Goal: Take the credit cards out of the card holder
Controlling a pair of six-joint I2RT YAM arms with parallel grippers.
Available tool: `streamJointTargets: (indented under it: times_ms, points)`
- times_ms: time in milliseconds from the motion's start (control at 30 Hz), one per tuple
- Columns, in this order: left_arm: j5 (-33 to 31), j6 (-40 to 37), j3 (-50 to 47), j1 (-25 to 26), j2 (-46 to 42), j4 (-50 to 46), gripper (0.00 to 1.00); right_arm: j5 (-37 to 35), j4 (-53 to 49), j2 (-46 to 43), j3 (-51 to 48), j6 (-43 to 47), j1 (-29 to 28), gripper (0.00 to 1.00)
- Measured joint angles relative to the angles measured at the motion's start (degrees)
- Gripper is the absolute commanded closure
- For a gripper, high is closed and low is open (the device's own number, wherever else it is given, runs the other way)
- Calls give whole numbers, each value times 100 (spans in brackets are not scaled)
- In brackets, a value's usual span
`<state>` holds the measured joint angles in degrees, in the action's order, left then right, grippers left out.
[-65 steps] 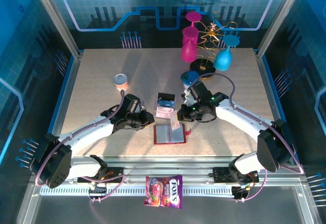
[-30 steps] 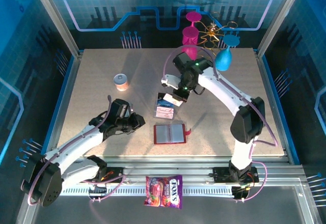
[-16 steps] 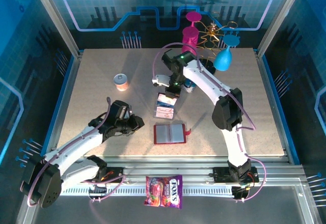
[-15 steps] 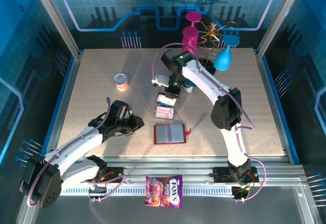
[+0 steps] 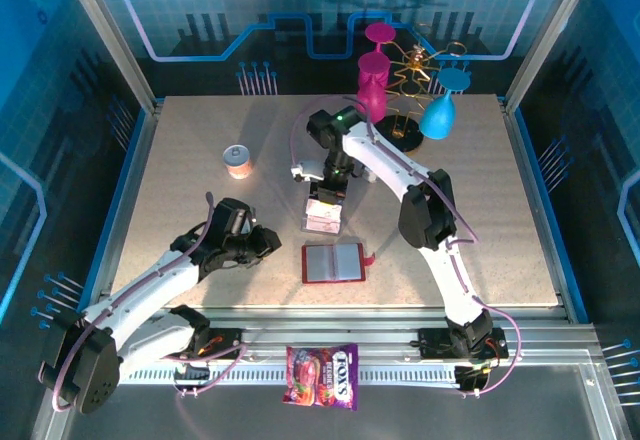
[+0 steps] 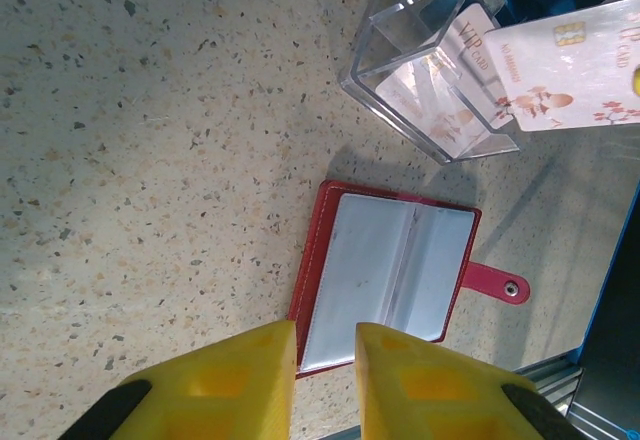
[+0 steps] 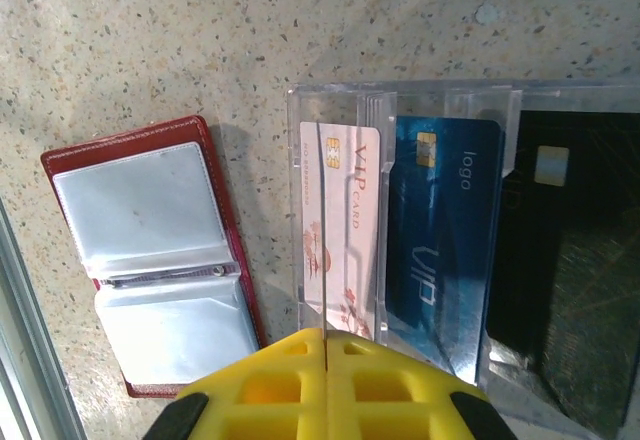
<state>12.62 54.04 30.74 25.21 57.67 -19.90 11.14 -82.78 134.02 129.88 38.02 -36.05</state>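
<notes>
Card holder (image 5: 333, 262), dark red and folding, lies open flat on the speckled table (image 5: 200, 130). Just beyond it we see a transparent acrylic tray (image 6: 400, 20) holding a pinkish-white credit card (image 7: 350, 230) and a dark blue credit card (image 7: 435, 230). Our right gripper (image 7: 325, 335) is clenched on a second pinkish-white card (image 6: 570, 60) over the tray. Our left gripper (image 6: 325, 335) hovers at the holder's edge, jaws slightly parted, grasping nothing.

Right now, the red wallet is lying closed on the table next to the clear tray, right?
Not quite. The red wallet is lying open, not closed: the left wrist view shows its two greyish clear pockets facing up. It does lie on the table next to the clear tray.
</notes>
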Motion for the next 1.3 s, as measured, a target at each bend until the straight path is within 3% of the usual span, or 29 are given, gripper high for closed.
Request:
streamJointTargets:
  times_ms: [300,500,800,933,1100,1300]
  points:
    - [0,0,-11,-42,-4,-7,76,52,-33,243,-2,0,0,100]
    - [0,0,-50,-59,-85,-44,76,129,-35,317,-2,9,0,84]
    - [0,-7,-92,-74,-76,-46,75,127,2,313,-28,-57,0,77]
    - [-44,-103,-83,-85,63,-48,65,125,229,37,-461,-175,9,72]
    - [-149,-374,190,-179,535,-118,38,-2,667,-841,-1419,-367,50,64]
    - [-393,-872,800,-306,1080,-302,17,-326,1436,-2096,-2782,-688,321,42]
